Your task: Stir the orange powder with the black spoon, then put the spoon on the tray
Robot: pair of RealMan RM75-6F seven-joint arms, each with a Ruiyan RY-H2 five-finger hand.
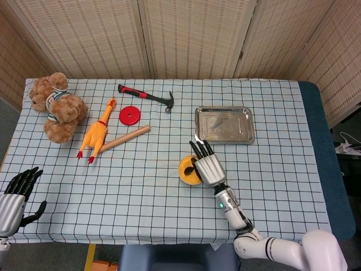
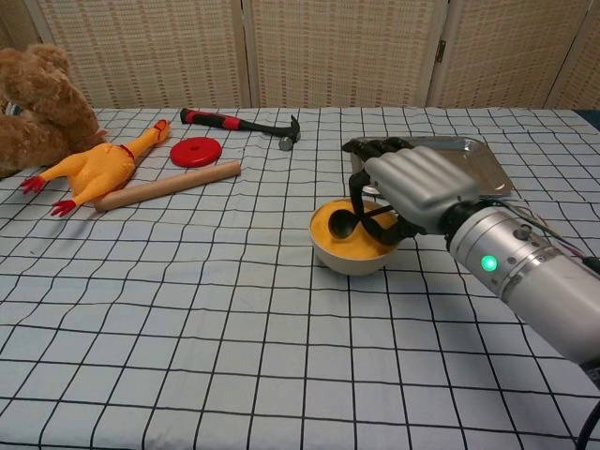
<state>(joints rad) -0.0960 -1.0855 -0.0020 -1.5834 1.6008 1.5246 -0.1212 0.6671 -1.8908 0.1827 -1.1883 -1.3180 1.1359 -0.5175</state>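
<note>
Chest view: my right hand (image 2: 417, 183) grips the black spoon (image 2: 343, 223), its scoop in the orange powder (image 2: 349, 234); my left hand (image 1: 17, 192) hangs empty, fingers apart

Bowl (image 2: 354, 253) sits mid-table, tray (image 1: 224, 125) at its 1 o'clock. Disc (image 1: 129, 115) and rolling pin (image 1: 125, 138) at 10, hammer (image 1: 146, 96) behind them, rubber chicken (image 1: 96, 132) and teddy bear (image 1: 57, 107) further left.

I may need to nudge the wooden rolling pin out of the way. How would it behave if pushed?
The wooden rolling pin is a plain cylinder lying flat on the cloth, so a sideways push would probably roll it. It looks stiff. One end lies close to the rubber chicken, which might stop it.
</note>
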